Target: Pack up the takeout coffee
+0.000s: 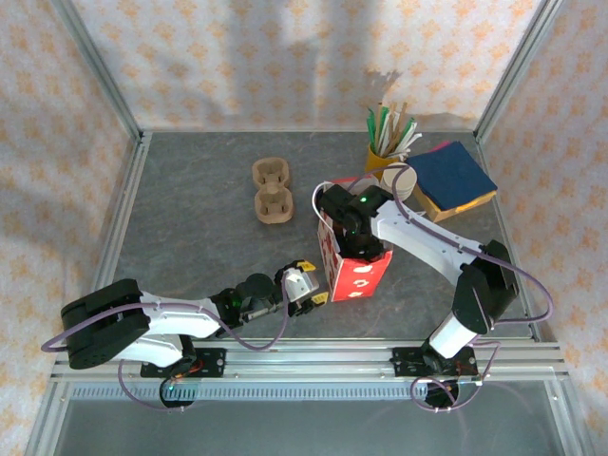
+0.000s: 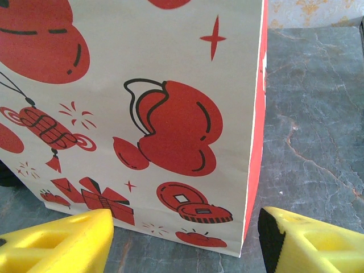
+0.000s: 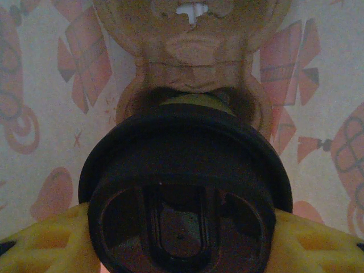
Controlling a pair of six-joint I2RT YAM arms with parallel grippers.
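Observation:
The takeout coffee shows from above as a round black lid (image 3: pixel 185 193), with a strip of cup wall just past it. My right gripper (image 3: pixel 182 244) is opening around it, one yellow finger (image 3: pixel 45 244) at each side of the lid. Cup and gripper are down inside the red-printed paper bag (image 1: pixel 353 264), over a brown pulp carrier (image 3: pixel 193 45) on the bag's floor. From above, the right gripper (image 1: pixel 347 226) reaches into the bag's open top. My left gripper (image 2: pixel 185 239) is open above the table beside the bag (image 2: pixel 142 114), near its lower corner, apart from it.
A second brown pulp carrier (image 1: pixel 271 191) lies on the table behind and to the left of the bag. At the back right stand a yellow cup of stir sticks (image 1: pixel 385 152), a round cream-white rim (image 1: pixel 401 179) and a stack of blue, red and yellow napkins (image 1: pixel 456 179).

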